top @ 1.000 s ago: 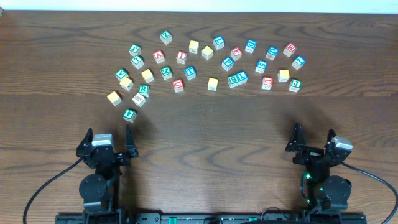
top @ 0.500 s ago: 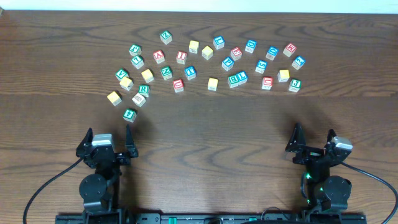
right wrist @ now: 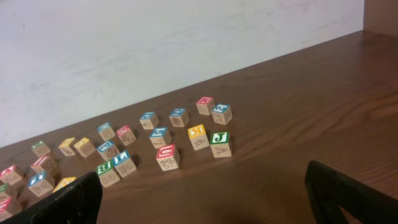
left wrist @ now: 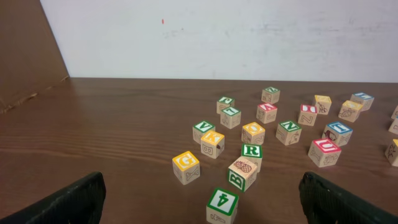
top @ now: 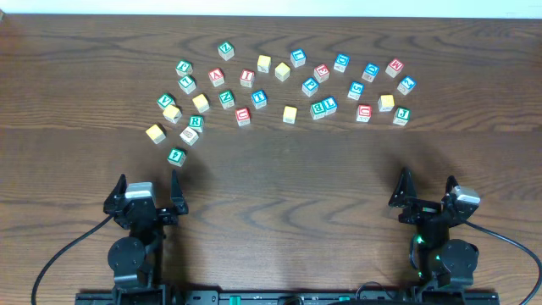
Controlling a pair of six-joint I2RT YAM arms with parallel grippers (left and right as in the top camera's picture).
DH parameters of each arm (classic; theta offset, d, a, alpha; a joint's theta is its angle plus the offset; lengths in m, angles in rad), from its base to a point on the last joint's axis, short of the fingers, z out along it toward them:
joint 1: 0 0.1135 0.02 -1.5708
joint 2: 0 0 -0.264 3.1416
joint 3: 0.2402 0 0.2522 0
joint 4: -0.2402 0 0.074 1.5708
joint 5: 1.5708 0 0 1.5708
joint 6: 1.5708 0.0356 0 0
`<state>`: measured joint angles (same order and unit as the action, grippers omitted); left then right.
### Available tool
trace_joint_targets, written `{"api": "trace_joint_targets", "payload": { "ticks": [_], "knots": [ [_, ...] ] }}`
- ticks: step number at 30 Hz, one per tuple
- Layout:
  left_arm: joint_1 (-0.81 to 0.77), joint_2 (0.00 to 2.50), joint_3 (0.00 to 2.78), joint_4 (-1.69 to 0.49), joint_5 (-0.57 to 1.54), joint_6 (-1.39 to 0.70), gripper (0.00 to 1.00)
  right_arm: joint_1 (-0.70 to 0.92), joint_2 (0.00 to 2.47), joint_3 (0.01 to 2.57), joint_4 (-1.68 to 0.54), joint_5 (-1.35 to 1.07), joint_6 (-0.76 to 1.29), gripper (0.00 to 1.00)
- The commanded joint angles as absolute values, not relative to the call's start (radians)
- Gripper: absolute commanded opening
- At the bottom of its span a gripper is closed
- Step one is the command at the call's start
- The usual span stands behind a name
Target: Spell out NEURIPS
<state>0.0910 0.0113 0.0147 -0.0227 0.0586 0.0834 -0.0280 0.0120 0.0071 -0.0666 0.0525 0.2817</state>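
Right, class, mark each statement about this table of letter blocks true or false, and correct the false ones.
1. The left fingers and right fingers stand open, holding nothing. True.
2. The blocks form one straight row. False: they lie scattered over the far half of the table.
3. The green 4 block lies nearest the left arm. True.
4. The green R block lies on the side of the right arm. False: it lies on the left arm's side, just beyond the green 4 block.
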Motion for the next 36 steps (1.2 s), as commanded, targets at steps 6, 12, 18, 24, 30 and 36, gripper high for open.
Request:
{"api": "trace_joint_targets", "payload": {
  "ticks": [6, 12, 18, 24, 30, 36],
  "knots": [
    [0.095, 0.011, 0.004, -0.066, 0.068, 0.064, 0.97, -0.041, 0.007, 0.006, -0.059, 0.024, 0.295, 0.99],
    [0.095, 0.033, 0.004, -0.064, 0.068, 0.043, 0.98, -0.041, 0.007, 0.006, -0.055, 0.005, 0.294, 0.99],
    [0.095, 0.037, 0.029, -0.059, 0.069, 0.04, 0.98, -0.041, 0.007, 0.006, -0.035, -0.012, 0.273, 0.99],
    [0.095, 0.037, 0.044, -0.062, 0.069, 0.04, 0.98, -0.041, 0.007, 0.011, -0.011, -0.041, 0.27, 0.99],
    [0.095, 0.043, 0.054, -0.067, 0.072, 0.029, 0.98, -0.041, 0.014, 0.039, -0.018, -0.07, 0.219, 0.99],
    [0.095, 0.109, 0.091, -0.067, 0.072, 0.029, 0.98, -0.041, 0.068, 0.069, -0.018, -0.071, 0.183, 0.99]
  ]
}}
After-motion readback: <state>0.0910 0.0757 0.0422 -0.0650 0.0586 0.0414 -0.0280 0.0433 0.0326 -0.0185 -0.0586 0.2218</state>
